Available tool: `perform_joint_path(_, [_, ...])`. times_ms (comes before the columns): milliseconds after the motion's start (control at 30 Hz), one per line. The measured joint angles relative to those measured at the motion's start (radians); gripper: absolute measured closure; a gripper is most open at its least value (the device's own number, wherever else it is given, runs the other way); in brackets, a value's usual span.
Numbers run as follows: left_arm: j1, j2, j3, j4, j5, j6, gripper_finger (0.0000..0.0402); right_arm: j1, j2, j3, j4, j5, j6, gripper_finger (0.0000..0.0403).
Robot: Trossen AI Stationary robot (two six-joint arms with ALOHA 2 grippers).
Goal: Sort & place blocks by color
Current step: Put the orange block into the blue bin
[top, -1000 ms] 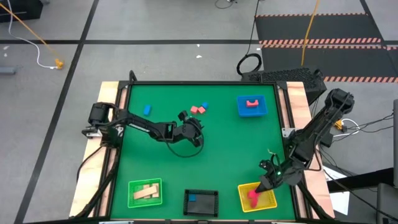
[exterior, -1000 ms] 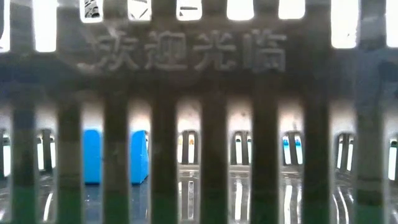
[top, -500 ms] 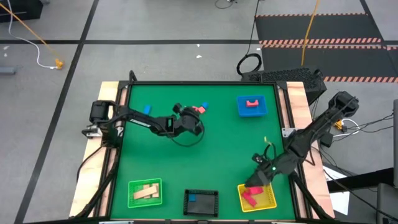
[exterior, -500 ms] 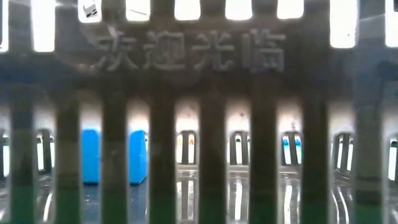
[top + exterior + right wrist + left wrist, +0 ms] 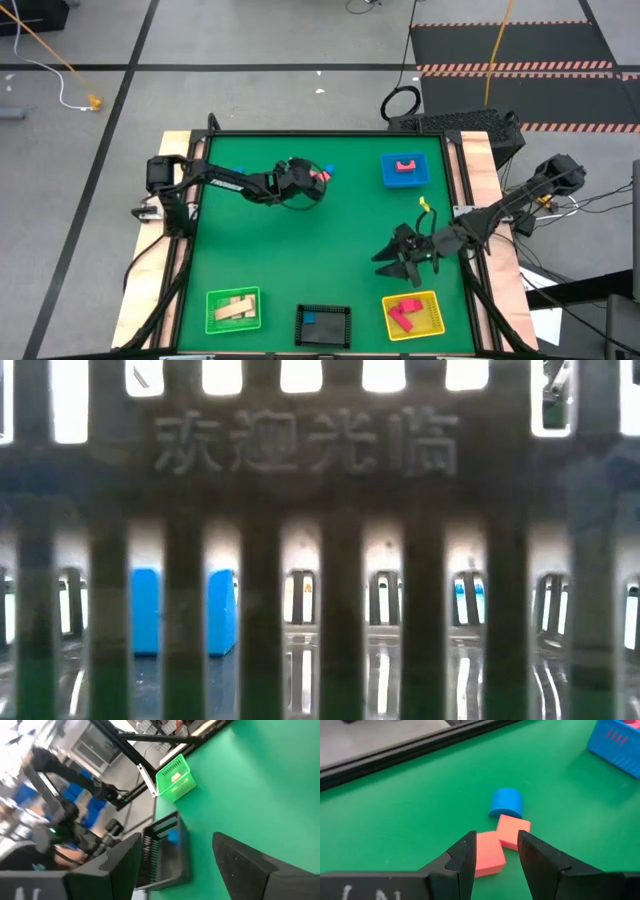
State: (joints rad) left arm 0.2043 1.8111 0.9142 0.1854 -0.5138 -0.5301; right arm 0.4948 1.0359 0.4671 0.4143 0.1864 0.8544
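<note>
Green matting covers the desk. My left tool, fingers apart, hangs over two red blocks beside a blue block near the far edge. My right tool, fingers apart and empty, hangs well clear of the yellow tray holding red blocks. Next step, in my judgement: lower, then close on the nearer red block.

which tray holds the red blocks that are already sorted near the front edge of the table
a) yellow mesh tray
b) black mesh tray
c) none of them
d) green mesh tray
a: in the high view the red blocks lie inside the yellow mesh tray, while the green mesh tray holds tan wooden blocks and the black mesh tray holds a blue block.
</note>
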Motion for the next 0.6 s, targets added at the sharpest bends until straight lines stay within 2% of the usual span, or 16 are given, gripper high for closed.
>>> perform_joint_path(133, [0.005, 0.000, 0.000, -0.002, 0.046, -0.009, 0.0256, -0.004, 0.000, 0.000, 0.001, -0.002, -0.088, 0.0167])
perform_joint_path(300, [-0.005, 0.000, 0.000, -0.005, 0.099, -0.029, 0.0256, -0.004, 0.000, 0.000, 0.001, -0.004, -0.073, 0.0167])
perform_joint_path(600, [-0.044, 0.000, 0.000, -0.065, 0.106, -0.025, 0.0256, -0.004, 0.000, 0.000, 0.000, -0.004, -0.082, 0.0167])
